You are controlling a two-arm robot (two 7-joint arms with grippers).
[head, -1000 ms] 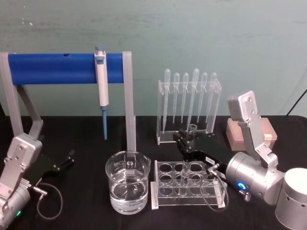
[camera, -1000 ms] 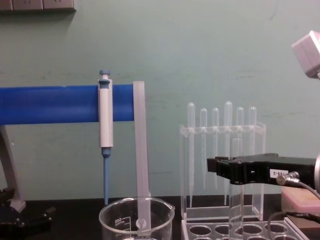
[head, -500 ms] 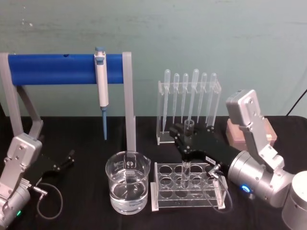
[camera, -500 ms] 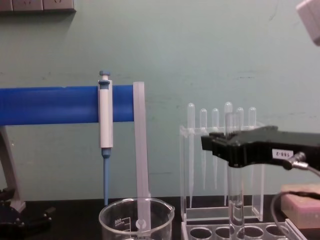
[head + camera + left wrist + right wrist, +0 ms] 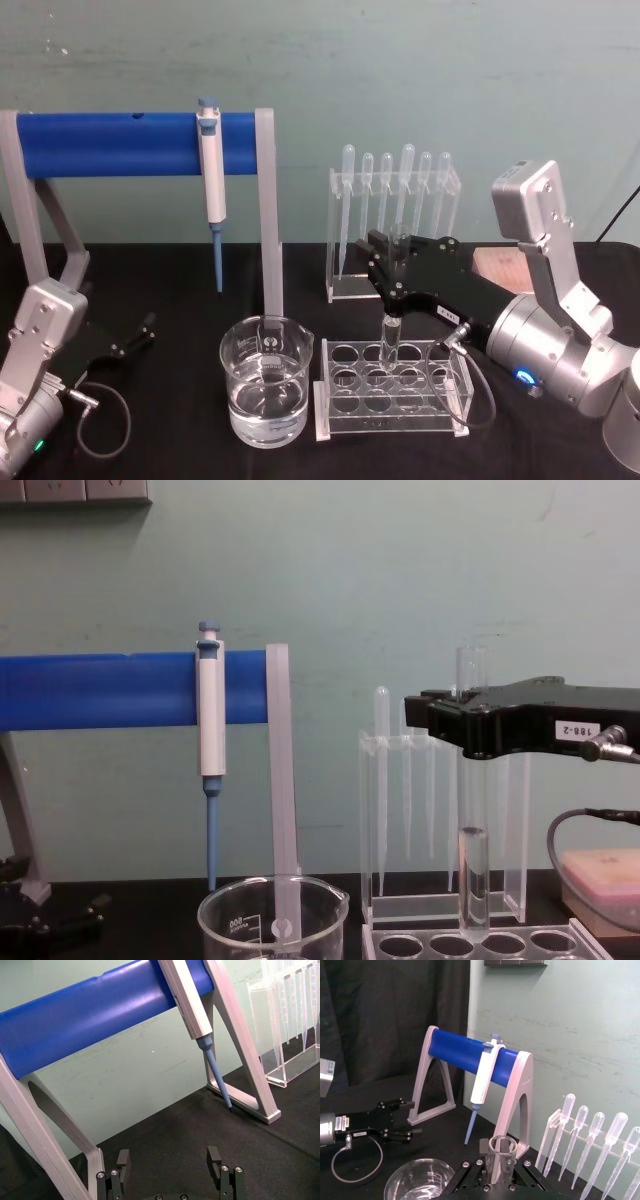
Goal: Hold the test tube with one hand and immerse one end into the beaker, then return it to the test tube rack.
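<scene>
Standing upright, test tube (image 5: 390, 332) is held by right gripper (image 5: 394, 262), lower end at rack (image 5: 323, 388) top | beaker (image 5: 265, 392) beside rack, lower centre | pipette stand (image 5: 395, 215) behind | left gripper (image 5: 167, 1159) parked lower left, spread wide.

The beaker (image 5: 265, 390) stands left of the rack (image 5: 390, 422); the test tube (image 5: 390, 335) hangs over the rack, pipettes (image 5: 405, 200) behind.

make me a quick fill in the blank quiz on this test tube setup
The tube is gripped by the ___. It hangs upright over the ___, not the beaker. The left gripper has its fingers ___.
Missing: right gripper; rack; open.
</scene>
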